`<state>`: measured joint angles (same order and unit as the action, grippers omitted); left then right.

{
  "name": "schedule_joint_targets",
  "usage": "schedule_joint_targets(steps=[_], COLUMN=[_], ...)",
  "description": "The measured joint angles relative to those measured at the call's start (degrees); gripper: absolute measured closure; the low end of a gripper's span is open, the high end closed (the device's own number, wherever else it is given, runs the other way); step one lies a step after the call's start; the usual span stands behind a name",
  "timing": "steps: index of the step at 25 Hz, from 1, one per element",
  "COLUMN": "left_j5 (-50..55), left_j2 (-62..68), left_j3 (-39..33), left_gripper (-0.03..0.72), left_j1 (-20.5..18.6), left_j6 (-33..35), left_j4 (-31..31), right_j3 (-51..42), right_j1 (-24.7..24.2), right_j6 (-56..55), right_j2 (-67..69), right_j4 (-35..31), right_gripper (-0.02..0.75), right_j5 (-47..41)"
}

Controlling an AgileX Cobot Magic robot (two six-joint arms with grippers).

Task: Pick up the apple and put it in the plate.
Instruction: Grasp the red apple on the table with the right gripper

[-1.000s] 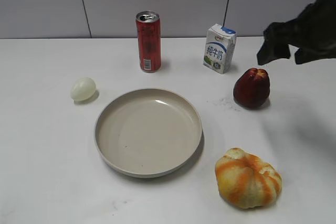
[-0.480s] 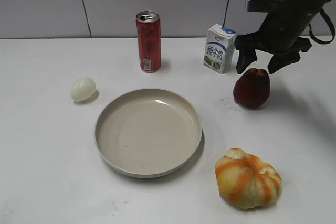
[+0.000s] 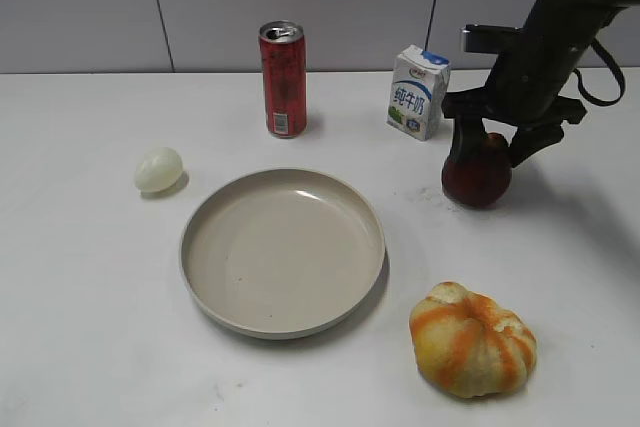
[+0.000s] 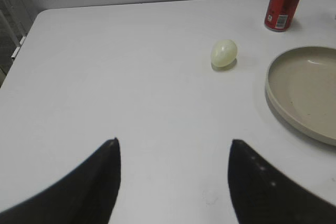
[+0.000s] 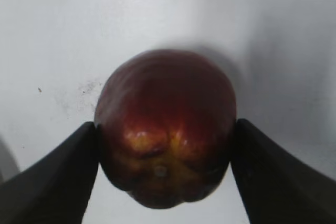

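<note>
1. Left gripper (image 4: pixel 170 182): only two dark fingertips show at the bottom of the left wrist view, spread wide apart over bare white table (image 3: pixel 90 327), nothing between them.
2. Small pale egg-shaped thing (image 3: pixel 158 169) lies on the table, left of the plate and apart from it.
3. Large round shallow beige plate (image 3: pixel 206 292) sits centre-front, nothing in it.
4. Tall red drink can (image 3: pixel 283 79) stands upright behind the plate, near the wall.
5. White-and-blue milk carton (image 3: pixel 418 92) stands upright right of the can, just left of the right gripper.
6. Orange-and-yellow ribbed pumpkin-like fruit (image 3: pixel 472 339) lies front right, well apart from the apple.
7. Dark maroon-red bell-shaped apple (image 3: pixel 478 175) rests on the table right of the plate, outside it, yellowish patch facing the wrist camera.
8. Right gripper (image 5: pixel 164 156) is down over the apple; its black fingers (image 5: pixel 58 174) flank the fruit on both sides at its widest part, both appear to touch the skin. Jaws partly spread, apple between them; firm clamp or not, cannot tell.
</note>
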<state>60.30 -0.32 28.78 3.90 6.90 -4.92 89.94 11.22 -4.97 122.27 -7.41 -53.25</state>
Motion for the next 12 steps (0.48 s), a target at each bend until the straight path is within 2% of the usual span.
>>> schedule_joint_targets(steps=[7, 12], left_j5=[0.0, 0.0], left_j2=[0.0, 0.0], left_j3=[0.0, 0.0], left_gripper=[0.197, 0.197], left_j1=[0.0, 0.0], left_j6=[0.0, 0.0], left_j4=[0.0, 0.0], right_j3=[1.0, 2.8], right_j1=[0.4, 3.3], right_j6=[0.4, 1.2], right_j2=[-0.3, -4.3], right_j4=[-0.3, -1.1], right_gripper=[0.149, 0.149], right_j5=[-3.2, -7.0])
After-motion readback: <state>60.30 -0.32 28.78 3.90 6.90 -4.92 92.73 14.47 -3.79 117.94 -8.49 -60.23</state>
